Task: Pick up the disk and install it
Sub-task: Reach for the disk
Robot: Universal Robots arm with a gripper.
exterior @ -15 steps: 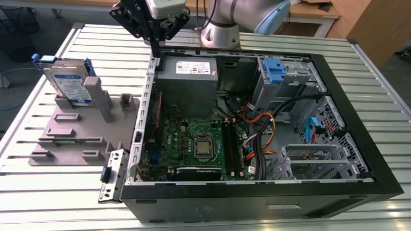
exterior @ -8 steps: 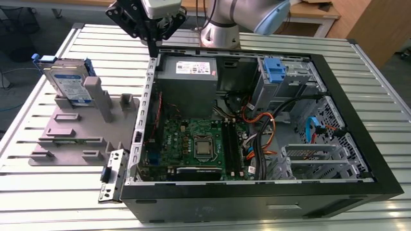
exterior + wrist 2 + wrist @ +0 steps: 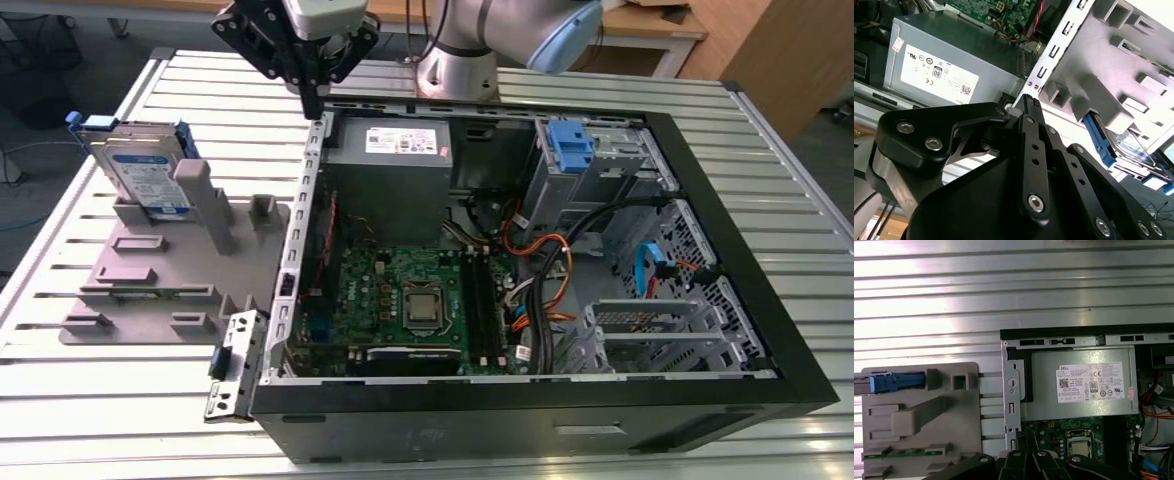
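Observation:
The disk (image 3: 134, 168) stands upright on its edge in a slot at the far end of the grey holder (image 3: 147, 280), on the exterior view's left. It is silver with a white-and-blue label and blue rails. In the first wrist view I see the disk (image 3: 894, 382) edge-on, and in the second wrist view the disk (image 3: 1124, 147) lies past the holder. My gripper (image 3: 314, 110) hangs above the back corner of the open computer case, to the right of the disk and apart from it. Its gripper (image 3: 1027, 101) fingers are shut with nothing between them, as the gripper (image 3: 1024, 441) tips also show.
The open black computer case (image 3: 747, 300) holds a grey power-supply box (image 3: 390, 170), a green motherboard (image 3: 400, 300), cables and a blue bracket (image 3: 571, 148) in the drive cage. A loose metal bracket (image 3: 230, 365) leans by the case front. The table (image 3: 94, 400) is slatted aluminium.

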